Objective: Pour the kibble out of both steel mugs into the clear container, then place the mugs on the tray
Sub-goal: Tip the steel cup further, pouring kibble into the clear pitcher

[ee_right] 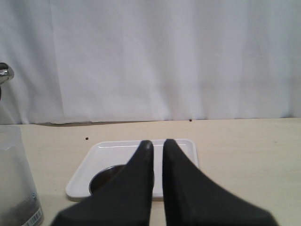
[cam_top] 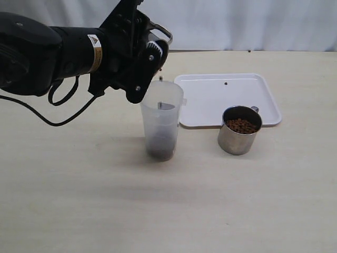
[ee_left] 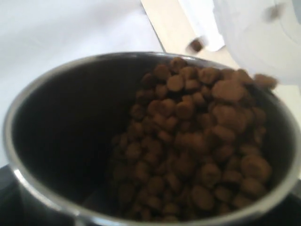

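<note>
Left claw (cam_top: 151,57) is pinching tilted mug (ee_left: 56,141) over clear container (cam_top: 161,118), kibble (ee_left: 197,136) sliding out.
Right claw (ee_right: 157,155) is hovering, pressed together. Full mug (cam_top: 237,141) is standing beside tray (cam_top: 210,97): slick rigid steel, best gripped across body.

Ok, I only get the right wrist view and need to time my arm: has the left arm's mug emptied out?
Observer: No. The left mug, tipped in the left gripper, has plenty of kibble inside.
Operator: Is my mug on the tray?
Observer: No, the second mug stands on the table, just in front of the tray.
Operator: Loaded?
Observer: Yes, kibble fills it most of the way.
</note>
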### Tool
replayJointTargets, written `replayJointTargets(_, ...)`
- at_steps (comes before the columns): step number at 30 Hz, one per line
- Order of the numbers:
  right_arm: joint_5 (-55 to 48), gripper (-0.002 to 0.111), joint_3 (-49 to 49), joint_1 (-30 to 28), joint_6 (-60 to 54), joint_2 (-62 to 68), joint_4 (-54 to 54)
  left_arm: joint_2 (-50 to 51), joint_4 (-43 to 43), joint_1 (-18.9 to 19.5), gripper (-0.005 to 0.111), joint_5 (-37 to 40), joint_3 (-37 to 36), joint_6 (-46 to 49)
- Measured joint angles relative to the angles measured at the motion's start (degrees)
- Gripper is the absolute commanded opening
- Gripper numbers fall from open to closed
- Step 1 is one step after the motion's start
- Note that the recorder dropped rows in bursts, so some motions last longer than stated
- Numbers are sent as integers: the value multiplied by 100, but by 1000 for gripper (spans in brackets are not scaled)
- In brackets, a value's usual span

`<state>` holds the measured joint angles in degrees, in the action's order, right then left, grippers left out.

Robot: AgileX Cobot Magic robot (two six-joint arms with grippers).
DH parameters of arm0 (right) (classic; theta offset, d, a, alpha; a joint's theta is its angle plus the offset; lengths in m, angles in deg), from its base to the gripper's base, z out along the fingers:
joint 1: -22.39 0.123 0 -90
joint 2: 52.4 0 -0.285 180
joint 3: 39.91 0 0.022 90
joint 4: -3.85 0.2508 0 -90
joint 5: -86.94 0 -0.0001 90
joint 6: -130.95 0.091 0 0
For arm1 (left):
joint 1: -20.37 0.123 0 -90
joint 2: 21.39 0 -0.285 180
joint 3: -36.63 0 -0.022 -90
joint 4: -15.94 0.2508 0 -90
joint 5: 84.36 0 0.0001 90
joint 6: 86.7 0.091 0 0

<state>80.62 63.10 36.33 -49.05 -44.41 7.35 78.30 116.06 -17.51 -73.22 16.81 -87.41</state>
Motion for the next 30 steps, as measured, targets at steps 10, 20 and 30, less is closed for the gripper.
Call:
replayJointTargets(10,0,5,0,0,0,0,0,0,0,0,0,0,0,72)
replayJointTargets(20,0,5,0,0,0,0,0,0,0,0,0,-24,0,34)
replayJointTargets(30,0,5,0,0,0,0,0,0,0,0,0,-24,10,34)
